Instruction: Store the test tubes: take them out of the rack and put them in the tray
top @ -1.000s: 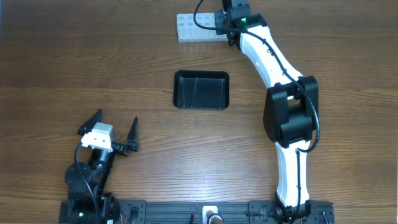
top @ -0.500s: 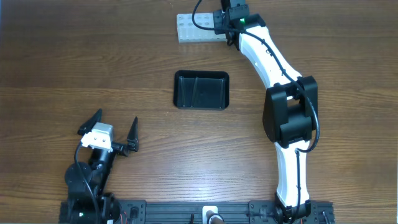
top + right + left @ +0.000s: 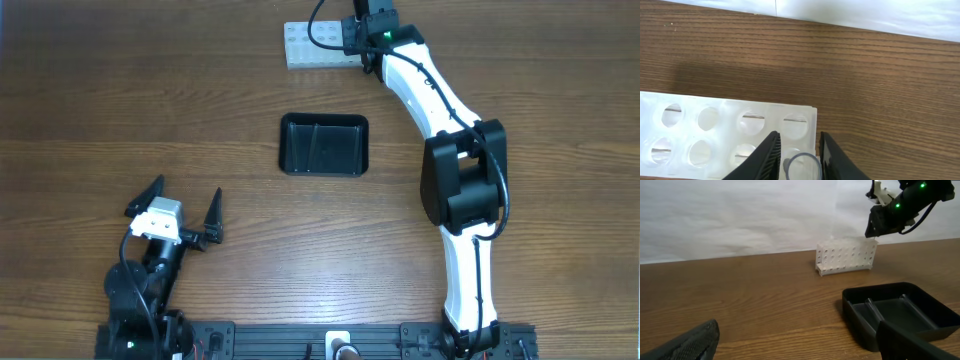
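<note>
Wooden table (image 3: 150,100), brown grain, backed by a white wall along its far edge.

Right gripper (image 3: 798,135): positioned over the right end of the white rack (image 3: 315,45), above the corner hole of the row nearer the arms. Jaws drawn narrow, one finger on each side of the clear round rim of a test tube (image 3: 801,155), still closing around it. The tube sits upright at that corner hole. How far it has risen out of the hole cannot be judged.

Left gripper (image 3: 188,186): held up over the table near the left arm's base, well apart from everything else. Jaws spread wide, holding nothing and touching nothing.

Rack: stands near the far edge of the table, long side parallel to it, with bare wood just beyond its right end.

Tray (image 3: 285,145): black, rectangular, raised rim, clear test tubes lying on its floor. It lies near the middle of the table, on the near side of the rack and apart from it, with a strip of open wood between them.

Open wood lies to the tray's left, right and near side, and broadly between the tray and the left gripper.
</note>
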Controlling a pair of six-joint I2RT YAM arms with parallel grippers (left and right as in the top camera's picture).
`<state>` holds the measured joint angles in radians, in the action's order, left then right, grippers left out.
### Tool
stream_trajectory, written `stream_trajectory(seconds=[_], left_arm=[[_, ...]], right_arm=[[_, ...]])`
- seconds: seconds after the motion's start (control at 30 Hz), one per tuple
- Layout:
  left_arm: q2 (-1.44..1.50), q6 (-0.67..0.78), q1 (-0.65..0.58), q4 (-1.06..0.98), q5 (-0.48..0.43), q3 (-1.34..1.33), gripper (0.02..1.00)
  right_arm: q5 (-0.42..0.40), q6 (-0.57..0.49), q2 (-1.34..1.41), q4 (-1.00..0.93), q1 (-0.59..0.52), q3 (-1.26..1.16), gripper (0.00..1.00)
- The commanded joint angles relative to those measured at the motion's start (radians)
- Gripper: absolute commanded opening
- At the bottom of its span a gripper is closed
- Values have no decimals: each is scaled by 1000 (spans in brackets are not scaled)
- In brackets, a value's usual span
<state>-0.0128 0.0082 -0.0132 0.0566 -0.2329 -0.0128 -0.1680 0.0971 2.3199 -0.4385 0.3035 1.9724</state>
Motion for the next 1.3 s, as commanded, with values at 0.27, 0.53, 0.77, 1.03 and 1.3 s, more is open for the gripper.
stream_trajectory(seconds=[0.27,0.53,0.77,1.03,1.3], left_arm=[[8,14,3,0,-10,6,1000],[8,14,3,0,-10,7,1000],[8,14,3,0,-10,6,1000],[8,14,3,0,-10,6,998],[8,14,3,0,-10,6,1000]], right_arm=[[-6,-1,11,20,18,4,172],[-5,-1,11,26,20,4,97],[-5,-1,6,27,20,14,60],[25,0,-46,3,19,40,47],[25,2,-148,-83,19,142,27]])
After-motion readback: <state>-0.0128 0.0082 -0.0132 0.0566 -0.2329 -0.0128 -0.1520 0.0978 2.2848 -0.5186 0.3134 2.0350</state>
